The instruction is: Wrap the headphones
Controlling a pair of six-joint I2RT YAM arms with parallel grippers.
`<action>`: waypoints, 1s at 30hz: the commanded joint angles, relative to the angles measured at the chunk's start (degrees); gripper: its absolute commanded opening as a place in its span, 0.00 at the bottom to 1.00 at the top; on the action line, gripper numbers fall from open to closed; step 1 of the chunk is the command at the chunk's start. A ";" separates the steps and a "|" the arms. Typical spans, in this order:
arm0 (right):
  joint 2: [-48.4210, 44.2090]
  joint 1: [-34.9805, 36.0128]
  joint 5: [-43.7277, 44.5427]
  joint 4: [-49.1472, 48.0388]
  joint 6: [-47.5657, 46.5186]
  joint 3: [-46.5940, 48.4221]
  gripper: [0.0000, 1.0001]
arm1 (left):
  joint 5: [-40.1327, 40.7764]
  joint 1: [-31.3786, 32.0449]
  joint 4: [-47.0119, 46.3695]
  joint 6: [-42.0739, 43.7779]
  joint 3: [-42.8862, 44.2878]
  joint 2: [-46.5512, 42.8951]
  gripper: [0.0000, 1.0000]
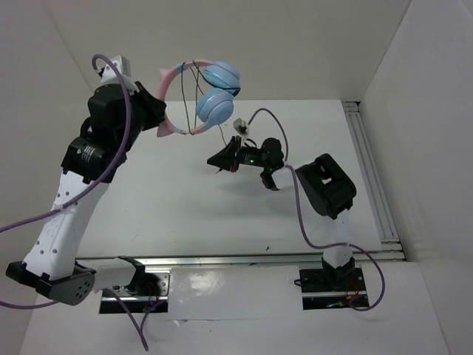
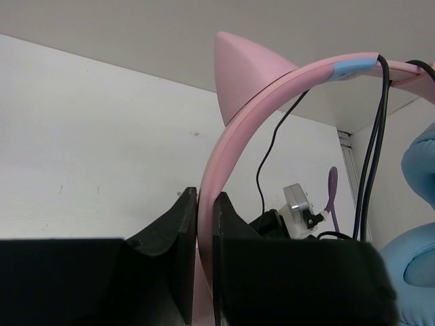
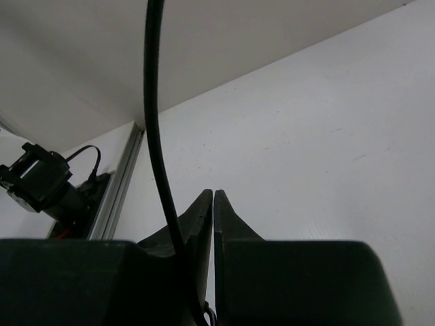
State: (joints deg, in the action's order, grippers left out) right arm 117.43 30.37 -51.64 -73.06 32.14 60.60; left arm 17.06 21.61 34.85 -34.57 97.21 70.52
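Observation:
The headphones hang in the air at the back left, their two light blue ear cups (image 1: 219, 90) stacked together on the right side of the loop. My left gripper (image 1: 158, 112) (image 2: 205, 193) is shut on the pink headband (image 2: 272, 81), just below a cat-ear point (image 2: 238, 71). The thin black cord (image 2: 377, 136) crosses the band and drops toward the table. My right gripper (image 1: 216, 160) (image 3: 213, 193) hovers below the ear cups, its jaws almost touching. The cord (image 3: 153, 102) runs down along its left finger and vanishes into the base of the jaws.
An aluminium rail (image 1: 369, 170) runs along the table's right edge, another (image 1: 244, 259) along the near edge by the arm bases. White walls close in at back and right. A thick purple cable (image 1: 299, 200) loops behind the right arm.

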 commanded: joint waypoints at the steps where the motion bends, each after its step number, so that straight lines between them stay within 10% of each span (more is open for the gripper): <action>1: 0.70 1.35 0.13 -9.82 -0.41 -0.92 0.10 | 1.31 -0.51 -6.64 -2.17 3.25 -0.12 0.00; 15: -8.42 5.92 4.18 -2.80 -8.48 -9.26 0.00 | 18.35 -1.13 -9.63 -4.63 -3.69 1.02 0.00; 30: -25.39 18.05 15.16 28.82 -28.44 -9.27 0.00 | 28.02 -0.34 -9.63 -9.64 -14.41 4.18 0.00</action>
State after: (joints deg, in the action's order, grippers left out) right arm 96.86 47.46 -41.12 -52.29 9.72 50.83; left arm 40.64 20.95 32.14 -40.95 82.43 75.11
